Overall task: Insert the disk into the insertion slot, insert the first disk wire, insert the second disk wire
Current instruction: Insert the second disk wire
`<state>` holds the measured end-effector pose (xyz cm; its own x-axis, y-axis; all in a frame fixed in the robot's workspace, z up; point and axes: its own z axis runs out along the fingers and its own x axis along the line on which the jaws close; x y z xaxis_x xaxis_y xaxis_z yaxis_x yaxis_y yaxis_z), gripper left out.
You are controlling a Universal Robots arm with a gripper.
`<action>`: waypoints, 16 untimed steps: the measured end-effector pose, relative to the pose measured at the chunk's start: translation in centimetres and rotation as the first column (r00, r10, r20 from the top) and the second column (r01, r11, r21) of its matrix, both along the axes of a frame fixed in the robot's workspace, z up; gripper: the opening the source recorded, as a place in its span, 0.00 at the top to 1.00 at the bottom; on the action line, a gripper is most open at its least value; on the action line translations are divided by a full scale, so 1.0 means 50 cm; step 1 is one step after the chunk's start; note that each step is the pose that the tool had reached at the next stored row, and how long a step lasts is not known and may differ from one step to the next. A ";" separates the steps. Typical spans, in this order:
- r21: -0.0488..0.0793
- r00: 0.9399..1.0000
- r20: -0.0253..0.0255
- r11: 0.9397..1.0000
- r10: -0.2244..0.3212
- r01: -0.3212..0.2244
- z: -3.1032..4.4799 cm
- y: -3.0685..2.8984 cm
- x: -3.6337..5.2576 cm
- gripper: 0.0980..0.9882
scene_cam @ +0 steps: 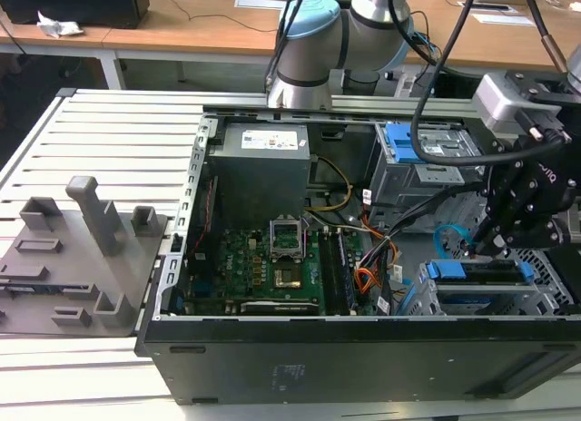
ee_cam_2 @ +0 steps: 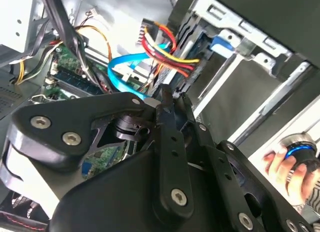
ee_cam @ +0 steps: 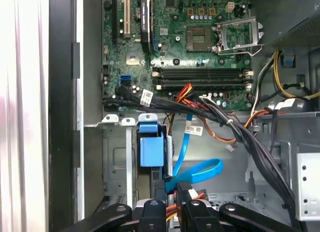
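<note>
Inside the open computer case [scene_cam: 363,348], the disk [scene_cam: 477,274] sits seated in the insertion slot [scene_cam: 554,289], its blue carrier [ee_cam: 151,149] showing at the cage mouth beside the motherboard [scene_cam: 263,267]. That first step reads as done.

Just above the disk's rear edge, the gripper [scene_cam: 479,249] hangs with its fingers [ee_cam: 186,192] drawn close on a black connector [ee_cam: 181,187]. A light blue ribbon cable [ee_cam: 197,171] loops away from that plug. I judge the first wire insertion to be in hand but not confirmed seated; the contact is hidden behind the fingers. A red, yellow and orange power bundle [ee_cam_2: 167,49] lies loose near the slot, so the second wire appears outstanding.

White labels on the power supply [scene_cam: 263,162] and on the cables are not legible. A person's hand [ee_cam_2: 287,164] rests outside the case.
</note>
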<state>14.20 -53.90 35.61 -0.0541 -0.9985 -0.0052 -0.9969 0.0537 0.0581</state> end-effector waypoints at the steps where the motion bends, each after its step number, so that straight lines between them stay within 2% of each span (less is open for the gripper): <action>1: 0.001 1.000 0.000 1.000 0.003 -0.003 0.000 0.000 -0.003 0.85; 6: 0.002 0.999 0.000 0.999 0.050 -0.050 -0.001 0.000 -0.013 0.85; 10: 0.002 0.998 0.000 0.998 0.059 -0.059 -0.005 0.000 -0.042 0.85; 16: 0.002 0.998 0.001 0.998 0.064 -0.064 -0.006 0.000 -0.070 0.85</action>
